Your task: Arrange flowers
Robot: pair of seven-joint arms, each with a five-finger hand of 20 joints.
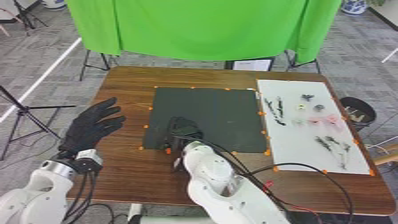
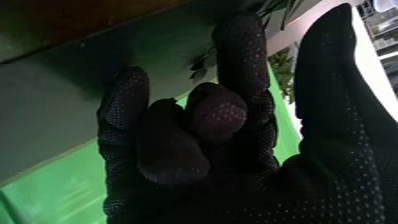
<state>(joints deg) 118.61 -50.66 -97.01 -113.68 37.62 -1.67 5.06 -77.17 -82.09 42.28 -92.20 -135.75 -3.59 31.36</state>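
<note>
We judge all arranging left to do: flowers [image 1: 327, 120] right of the mat [image 1: 222, 107]; left hand [image 1: 87, 126], wide, left; right hand [image 1: 185, 130], nearly closed, over its near edge.

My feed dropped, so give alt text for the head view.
Right hand over the near part of a dark mat; white sheet to its right holds leafy stems and small flowers. Left hand open, at the wooden table's left.
</note>
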